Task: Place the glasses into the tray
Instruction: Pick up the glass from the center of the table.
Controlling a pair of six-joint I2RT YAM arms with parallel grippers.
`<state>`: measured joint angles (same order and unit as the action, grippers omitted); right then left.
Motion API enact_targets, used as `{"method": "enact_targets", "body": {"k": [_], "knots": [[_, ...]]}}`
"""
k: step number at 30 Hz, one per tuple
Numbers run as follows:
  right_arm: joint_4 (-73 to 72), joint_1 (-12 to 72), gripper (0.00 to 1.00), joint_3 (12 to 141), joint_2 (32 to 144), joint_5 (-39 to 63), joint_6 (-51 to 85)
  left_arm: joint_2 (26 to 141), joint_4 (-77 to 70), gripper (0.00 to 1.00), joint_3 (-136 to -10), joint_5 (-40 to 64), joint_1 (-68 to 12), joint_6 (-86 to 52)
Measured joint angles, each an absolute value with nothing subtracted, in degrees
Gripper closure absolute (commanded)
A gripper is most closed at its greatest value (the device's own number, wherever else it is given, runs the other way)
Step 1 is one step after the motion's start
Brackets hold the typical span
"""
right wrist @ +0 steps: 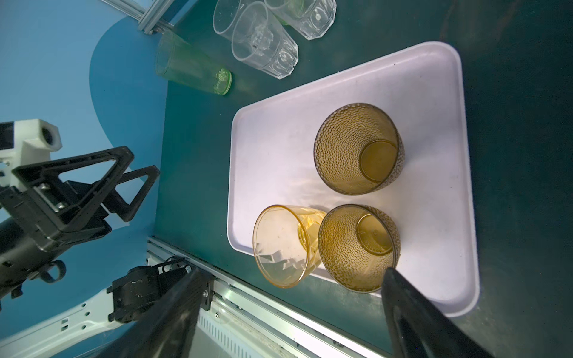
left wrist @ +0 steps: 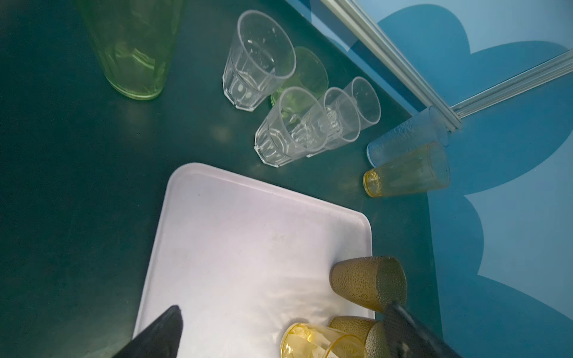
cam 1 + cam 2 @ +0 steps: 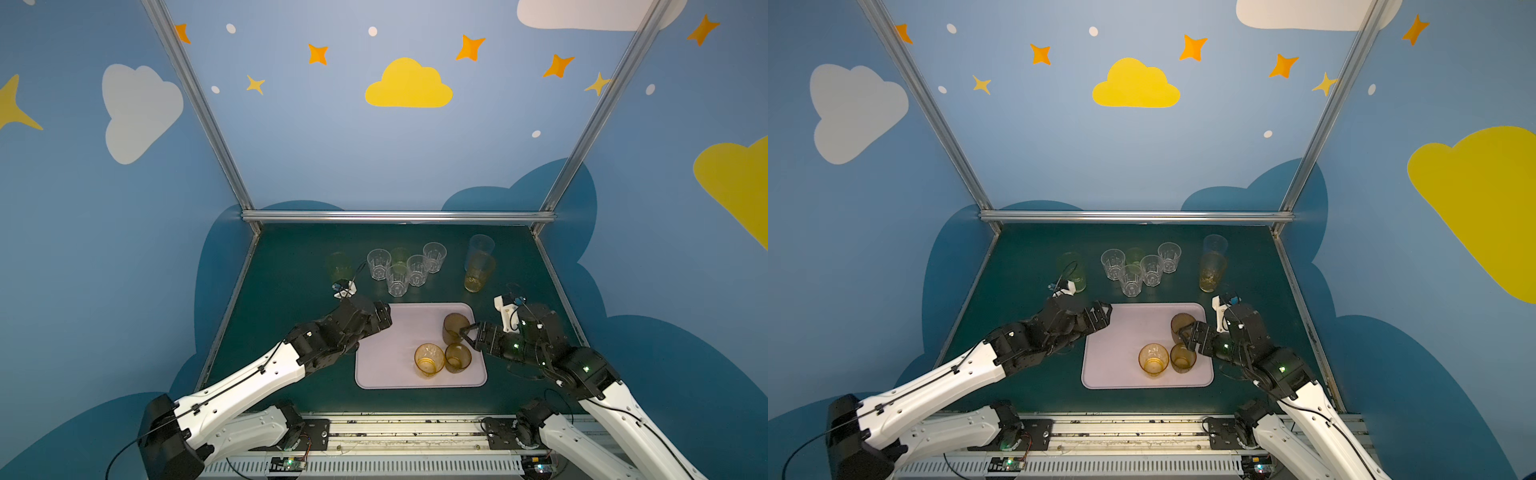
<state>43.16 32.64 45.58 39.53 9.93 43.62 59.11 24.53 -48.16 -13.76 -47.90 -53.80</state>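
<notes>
Right pincer gapes beside dimpled brown tumbler; rounded lilac tray.

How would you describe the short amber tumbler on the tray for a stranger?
Find the flat pale lilac rectangular tray on the dark green table, then look at its near half. There stands the short yellow-amber faceted tumbler; the two brown tumblers nearby are dimpled.
</notes>
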Motion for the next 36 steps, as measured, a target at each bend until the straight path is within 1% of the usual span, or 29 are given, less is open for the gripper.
{"method": "enact_targets", "body": {"k": [11,17,22,30,36], "knots": [[41.2,32.6,0.10,47.1,42.5,5.8,44.8,55.7,20.0,0.00,-43.9,-11.1,-44.4,-48.1],[40.9,32.6,0.10,50.8,47.0,4.0,44.8,55.5,17.0,0.00,-43.8,-9.4,-42.5,-45.6],[39.7,32.6,0.10,53.4,50.8,3.5,44.7,55.4,13.0,0.00,-41.3,-7.5,-42.0,-44.8],[34.2,32.6,0.10,56.2,61.4,4.1,44.6,52.9,9.5,0.00,-37.9,-6.5,-41.1,-43.4],[31.4,32.8,0.13,62.9,73.7,5.4,43.9,50.2,5.9,0.00,-35.7,-6.5,-39.4,-41.8]]}}
